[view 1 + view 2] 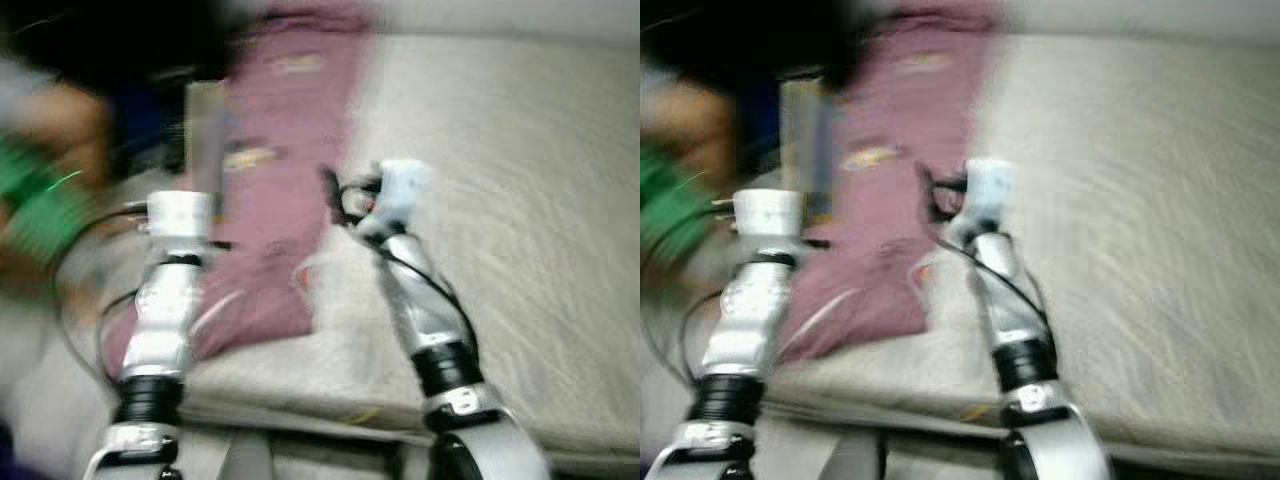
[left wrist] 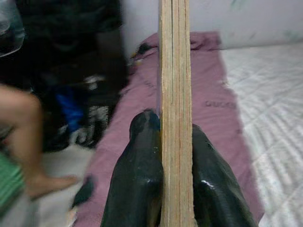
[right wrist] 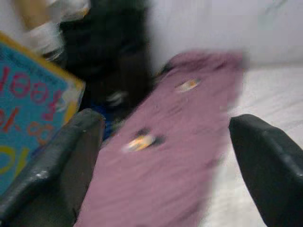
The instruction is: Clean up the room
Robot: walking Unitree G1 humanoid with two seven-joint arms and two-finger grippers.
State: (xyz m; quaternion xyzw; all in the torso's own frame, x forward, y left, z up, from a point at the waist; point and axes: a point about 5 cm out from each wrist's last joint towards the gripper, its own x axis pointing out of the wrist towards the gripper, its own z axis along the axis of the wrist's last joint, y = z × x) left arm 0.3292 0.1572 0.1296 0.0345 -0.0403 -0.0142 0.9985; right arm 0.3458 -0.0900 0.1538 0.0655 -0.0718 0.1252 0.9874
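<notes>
Over the near edge of the bed, both silver arms reach forward, though the head views are smeared with motion. The left gripper is clamped on a thin book, held upright and seen edge-on, its black fingers pressed against either face. From the head it shows as a pale upright slab at about eleven o'clock, above the mauve cloth that runs lengthwise along the bed's left side. The right gripper hovers at roughly twelve o'clock over the cloth's right border, its fingers spread wide with nothing between them. A blue and yellow book cover shows beside one right finger. At nine o'clock sits a person, a bare leg beside dark clutter on the floor.
</notes>
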